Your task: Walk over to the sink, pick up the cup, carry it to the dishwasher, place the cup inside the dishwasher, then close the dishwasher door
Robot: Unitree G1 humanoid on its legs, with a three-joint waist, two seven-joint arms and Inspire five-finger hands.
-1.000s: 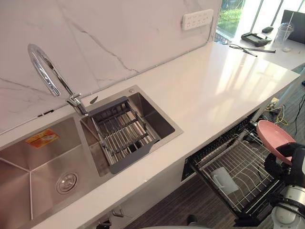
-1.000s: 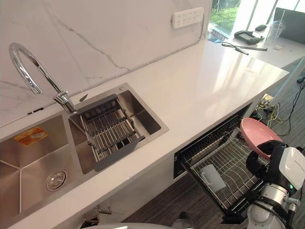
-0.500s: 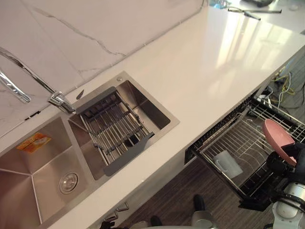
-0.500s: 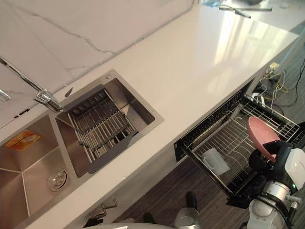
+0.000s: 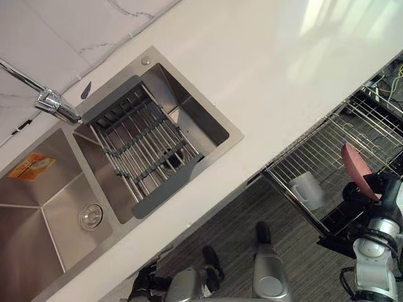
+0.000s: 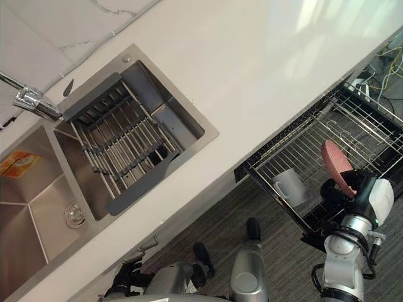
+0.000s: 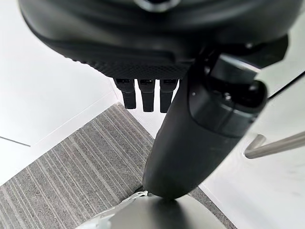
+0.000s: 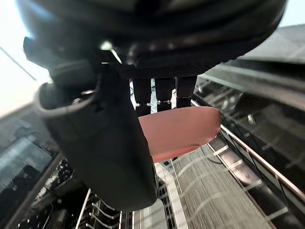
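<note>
A white countertop (image 5: 264, 69) runs from the near left to the far right, against a marbled wall. Set into its left part is a steel double sink (image 5: 56, 214). A grey drain rack (image 5: 141, 148) spans the sink's right basin, and the base of a chrome faucet (image 5: 53, 104) stands on the far rim between the two basins.

Below the counter's near edge on the right, a dishwasher rack (image 5: 315, 154) of wire is pulled out over the grey striped floor (image 5: 239, 214).

A pink dish (image 5: 354, 168) is held tilted on edge above the near right part of that rack. The right hand (image 8: 105, 138) has it pinched, with the fingers (image 8: 164, 95) over one face and the thumb on the other.

A pale cup (image 5: 306, 189) sits inside the rack, to the left of the dish and apart from it. It lies on its side.

The left hand (image 7: 143, 52) hangs low on the near left beside the white cabinet front, its fingers relaxed and straight and nothing in them.
</note>
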